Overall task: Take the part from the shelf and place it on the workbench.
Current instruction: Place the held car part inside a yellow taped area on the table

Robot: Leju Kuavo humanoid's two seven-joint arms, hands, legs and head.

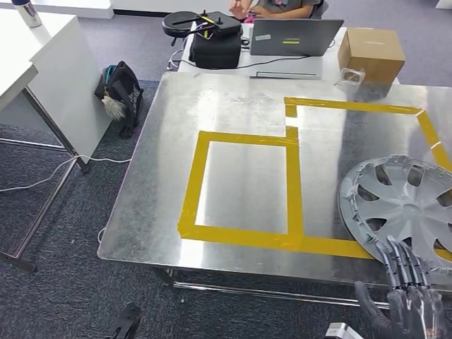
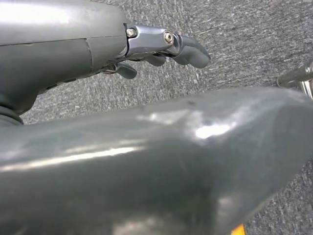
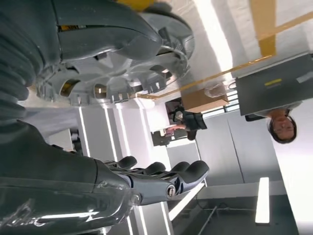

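Observation:
The part, a silver hubcap (image 1: 405, 205), lies flat on the metal workbench (image 1: 240, 113) at its right front, over the yellow tape outline (image 1: 293, 176). My right hand (image 1: 407, 296) is at the bench's front edge. Its fingers (image 1: 400, 261) stretch straight over the hubcap's near rim. In the right wrist view the thumb (image 3: 110, 36) lies close against the hubcap (image 3: 110, 88), while the fingers (image 3: 166, 176) stand well apart from it and hold nothing. My left hand (image 2: 129, 147) hangs over the grey carpet with its fingers (image 2: 184, 46) extended and nothing in them.
Behind the bench stands a desk with a cardboard box (image 1: 371, 53), a laptop (image 1: 293, 35) and a black bag (image 1: 216, 46); a person (image 1: 272, 7) sits there. A white table (image 1: 48, 63) and a backpack (image 1: 120, 92) are to the left.

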